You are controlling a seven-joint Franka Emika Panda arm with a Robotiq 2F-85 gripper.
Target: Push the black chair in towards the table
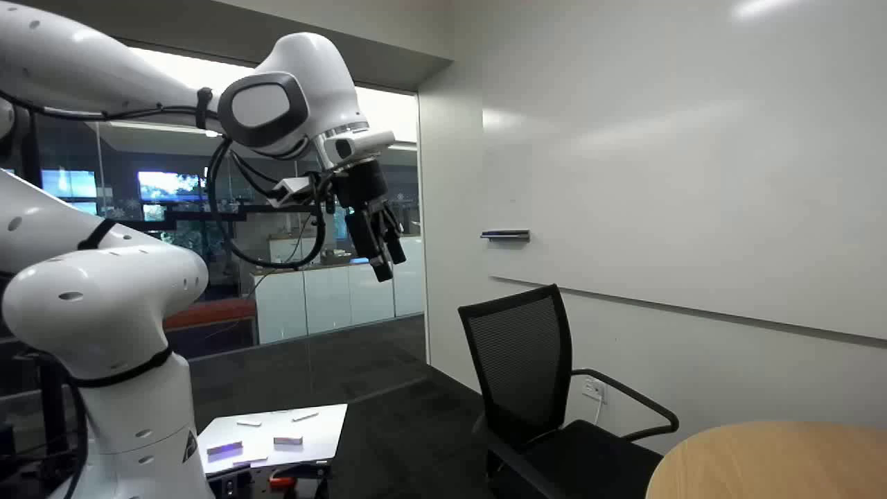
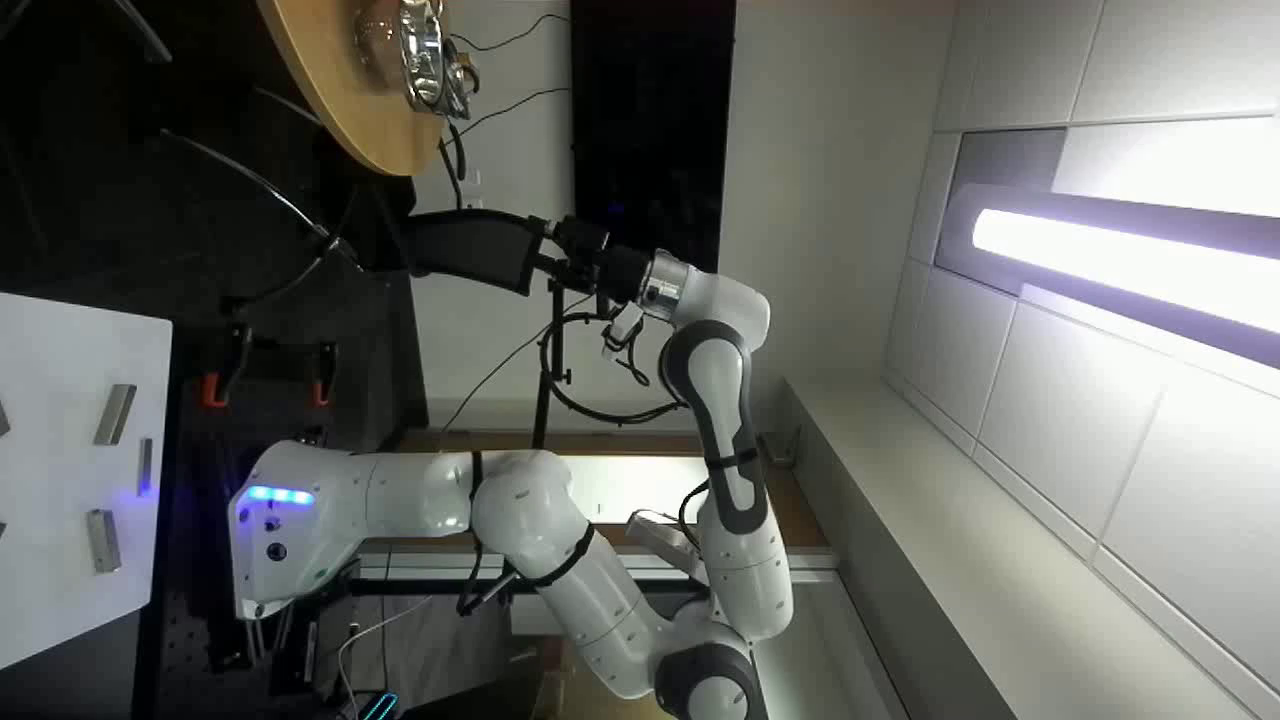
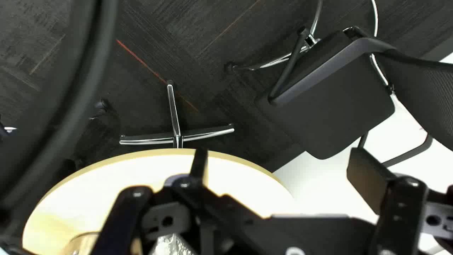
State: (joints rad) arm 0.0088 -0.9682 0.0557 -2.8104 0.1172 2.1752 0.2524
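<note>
Black mesh-backed office chair (image 1: 537, 398) stands at the lower right in an exterior view, its backrest (image 1: 516, 346) nearer the Franka arm (image 1: 104, 298) and its seat front facing the round wooden table (image 1: 776, 457) in the corner of that frame. That facing suits the job: a shove from behind should carry the seat under the tabletop. In the wrist view, where the chair fills the upper right, floor and wall show between seat and rim, so I judge it not yet tucked in. The 2 armrests (image 1: 644, 399) may catch the rim and limit travel. Up and left of the backrest, clear of it, hangs the Robotiq gripper (image 1: 390, 266), tips downward. Its 2 fingers (image 3: 366, 179) are spread wide, holding nothing; a push needs no grip, though the gap might serve to straddle the backrest's thin top. Beyond the chair, the wall with its whiteboard (image 1: 693, 173) probably leaves little room for sideways drift.
</note>
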